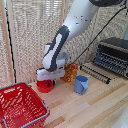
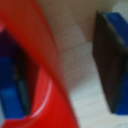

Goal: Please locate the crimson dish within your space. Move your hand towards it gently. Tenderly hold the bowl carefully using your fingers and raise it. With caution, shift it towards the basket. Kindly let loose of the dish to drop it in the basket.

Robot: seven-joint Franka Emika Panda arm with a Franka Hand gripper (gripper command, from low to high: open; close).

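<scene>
The crimson dish point(image 1: 46, 86) is a small red bowl on the wooden table, just beyond the basket. My gripper point(image 1: 45, 80) is straight down on it, at its top. In the wrist view the dish's red rim point(image 2: 42, 65) crosses the left part of the picture, blurred and very near. The gripper point(image 2: 62, 75) is open and straddles that rim. One dark blue-tipped finger point(image 2: 112, 65) stands outside the rim with a gap of bare wood between. The other finger point(image 2: 11, 87) shows on the far side of the rim. The red wire basket point(image 1: 20, 106) stands on the table at the exterior view's lower left.
A blue cup point(image 1: 81, 84) stands to the dish's right in the exterior view. A yellow-orange toy point(image 1: 71, 73) sits behind, between them. A dark toaster oven point(image 1: 113, 55) and a metal rack point(image 1: 96, 73) are at the far right. A slatted screen stands behind.
</scene>
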